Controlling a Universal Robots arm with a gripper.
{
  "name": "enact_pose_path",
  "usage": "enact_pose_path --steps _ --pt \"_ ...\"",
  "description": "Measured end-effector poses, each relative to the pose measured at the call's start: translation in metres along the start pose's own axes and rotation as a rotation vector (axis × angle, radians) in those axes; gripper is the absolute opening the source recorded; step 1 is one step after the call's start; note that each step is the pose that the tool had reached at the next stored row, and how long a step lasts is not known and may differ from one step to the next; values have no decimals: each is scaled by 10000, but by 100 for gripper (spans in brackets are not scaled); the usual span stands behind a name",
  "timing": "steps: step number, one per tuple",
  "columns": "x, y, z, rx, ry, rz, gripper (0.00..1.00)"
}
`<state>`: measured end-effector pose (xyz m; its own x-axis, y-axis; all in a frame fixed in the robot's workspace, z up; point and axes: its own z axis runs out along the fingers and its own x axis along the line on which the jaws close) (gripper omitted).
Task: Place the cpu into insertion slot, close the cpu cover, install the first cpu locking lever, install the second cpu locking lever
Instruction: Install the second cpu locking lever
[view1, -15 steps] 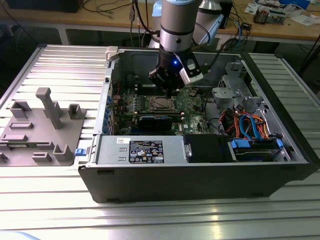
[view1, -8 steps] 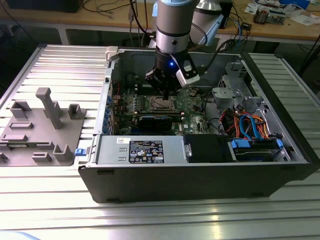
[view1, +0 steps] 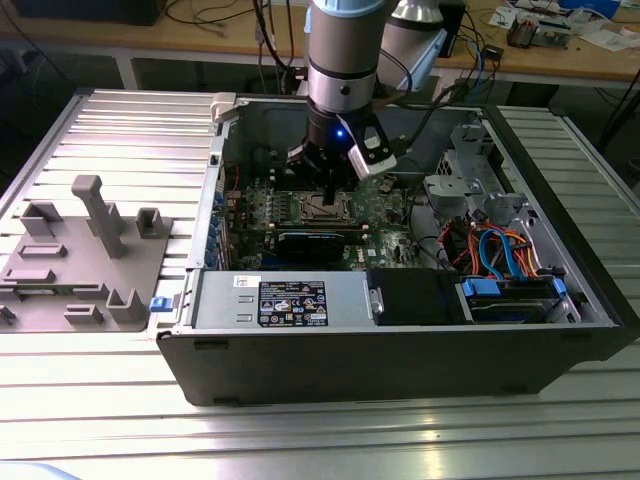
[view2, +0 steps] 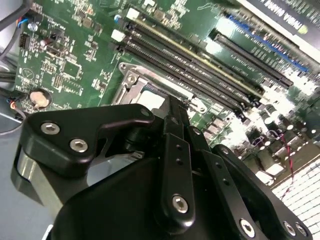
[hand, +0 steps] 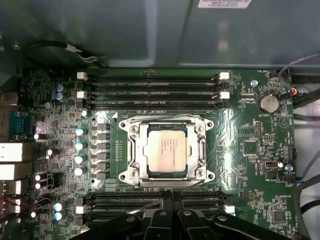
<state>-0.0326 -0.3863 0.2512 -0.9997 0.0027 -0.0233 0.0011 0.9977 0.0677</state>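
Note:
The cpu (hand: 167, 151), a silver-grey square chip, lies flat in the insertion slot on the green motherboard (hand: 250, 150). The chip hides the slot's pin field. The cpu cover (hand: 139, 150), a silver frame plate, lies down around the chip. A thin wire lever (hand: 195, 184) runs slanted along one side of the socket toward my fingertips. My gripper (hand: 172, 197) hovers just off that side, fingers together; I cannot tell whether the wire is pinched. In the exterior view the gripper (view1: 330, 190) hangs low over the socket inside the open computer case. In the second wrist view the gripper (view2: 173, 102) ends beside the socket frame (view2: 131, 85).
Long black memory slots (hand: 150, 92) flank the socket on two sides. A black card (view1: 320, 243), the power supply box (view1: 280, 298) and a drive bay with blue and orange cables (view1: 510, 260) crowd the case. A grey fixture (view1: 90, 250) lies on the table at the exterior view's left.

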Motion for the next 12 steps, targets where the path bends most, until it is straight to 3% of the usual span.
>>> enact_pose_path --steps 5,12 --pt "98 -22 9 -2 -1 0 11" --pt "103 -25 9 -1 -1 -1 11"
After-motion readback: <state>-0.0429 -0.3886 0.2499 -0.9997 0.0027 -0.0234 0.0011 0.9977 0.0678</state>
